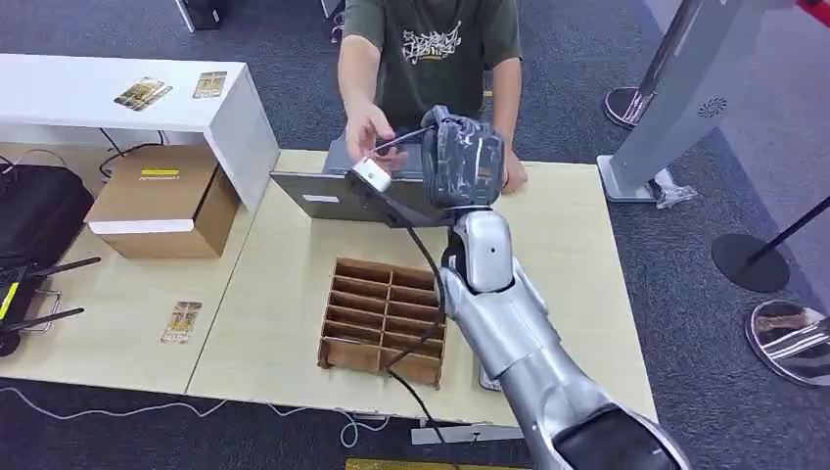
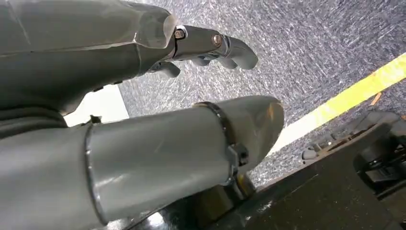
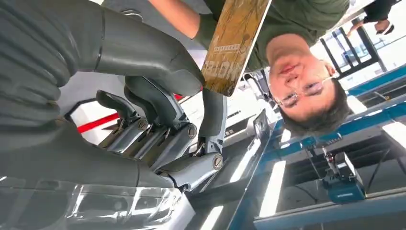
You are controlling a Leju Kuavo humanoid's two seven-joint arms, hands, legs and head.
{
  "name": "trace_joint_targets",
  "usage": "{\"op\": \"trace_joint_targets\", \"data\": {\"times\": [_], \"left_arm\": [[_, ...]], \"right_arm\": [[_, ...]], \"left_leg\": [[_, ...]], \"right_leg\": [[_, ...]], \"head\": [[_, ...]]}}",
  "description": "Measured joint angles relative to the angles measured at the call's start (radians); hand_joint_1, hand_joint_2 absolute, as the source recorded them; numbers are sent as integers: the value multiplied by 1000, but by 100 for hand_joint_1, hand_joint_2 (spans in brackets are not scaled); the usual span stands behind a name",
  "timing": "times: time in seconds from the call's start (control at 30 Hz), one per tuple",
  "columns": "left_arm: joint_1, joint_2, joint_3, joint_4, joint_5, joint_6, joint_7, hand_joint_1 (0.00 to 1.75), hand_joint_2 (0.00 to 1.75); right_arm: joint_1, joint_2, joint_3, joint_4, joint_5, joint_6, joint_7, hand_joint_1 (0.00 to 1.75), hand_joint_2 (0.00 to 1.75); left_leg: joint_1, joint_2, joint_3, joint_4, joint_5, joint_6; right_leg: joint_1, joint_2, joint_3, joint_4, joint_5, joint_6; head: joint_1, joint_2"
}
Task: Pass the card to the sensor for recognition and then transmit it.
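Right hand (image 1: 461,162) holding up the card (image 3: 235,40) at the far edge of the table (image 1: 587,284), person's hand (image 1: 368,127) reaching for it.

Pinching the card between thick thumb and a dark finger (image 3: 214,112) in the right wrist view, other fingers curling just beside it; card standing out from the hand toward the person in the green shirt (image 1: 431,49). Rising from the near right on a silver arm, above the laptop (image 1: 338,191) and near the small white sensor (image 1: 372,174) with its black cable. Person's hand touching the thin edge of the card in the head view. Lying near the middle of the table, a cardboard divider box (image 1: 384,318); one more card (image 1: 181,321) lying well apart to the left. Left hand (image 2: 210,45) hanging over grey carpet, fingers bending a little, apart from each other, holding nothing.
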State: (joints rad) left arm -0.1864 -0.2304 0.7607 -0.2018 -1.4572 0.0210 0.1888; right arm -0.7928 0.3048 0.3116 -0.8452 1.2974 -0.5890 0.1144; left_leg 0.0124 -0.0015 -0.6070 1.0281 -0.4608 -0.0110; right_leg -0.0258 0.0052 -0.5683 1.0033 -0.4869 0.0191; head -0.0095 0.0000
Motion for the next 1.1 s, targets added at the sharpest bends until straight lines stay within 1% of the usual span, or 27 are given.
{"op": "trace_joint_targets", "data": {"times": [0.1,0.3,0.7,0.73,0.77,0.9,1.1], "left_arm": [[-3,0,-3,0,0,0,5,0,0],[-7,3,-4,0,2,2,8,0,0],[-7,3,-4,0,2,6,8,0,0],[-7,3,-4,0,1,6,8,0,0],[-7,3,-4,0,1,6,8,0,0],[-7,3,-4,0,-1,6,9,0,0],[-7,3,-4,0,-2,6,12,0,0]], "right_arm": [[-50,10,-12,63,-6,-8,0,175,175],[-110,24,-17,139,-20,-10,-7,175,175],[-142,33,-17,215,-40,-28,5,175,175],[-143,34,-17,220,-40,-28,5,147,175],[-144,34,-17,224,-40,-29,5,0,175],[-145,34,-17,233,-35,-46,0,0,175],[-145,35,-17,236,-38,-49,1,0,175]], "left_leg": [[0,0,0,0,0,0],[0,0,0,0,0,0],[0,-1,-1,0,0,0],[0,-1,-1,0,0,0],[0,-1,-1,0,0,0],[0,-1,-1,0,0,0],[0,-1,0,0,0,0]], "right_leg": [[0,0,0,0,0,0],[0,0,0,0,0,0],[0,-1,0,0,0,0],[0,-1,0,0,0,0],[0,-1,0,0,0,0],[0,-1,0,0,0,0],[0,-1,0,0,0,0]], "head": [[0,0],[0,0],[0,0],[0,0],[0,0],[0,0],[0,0]]}}
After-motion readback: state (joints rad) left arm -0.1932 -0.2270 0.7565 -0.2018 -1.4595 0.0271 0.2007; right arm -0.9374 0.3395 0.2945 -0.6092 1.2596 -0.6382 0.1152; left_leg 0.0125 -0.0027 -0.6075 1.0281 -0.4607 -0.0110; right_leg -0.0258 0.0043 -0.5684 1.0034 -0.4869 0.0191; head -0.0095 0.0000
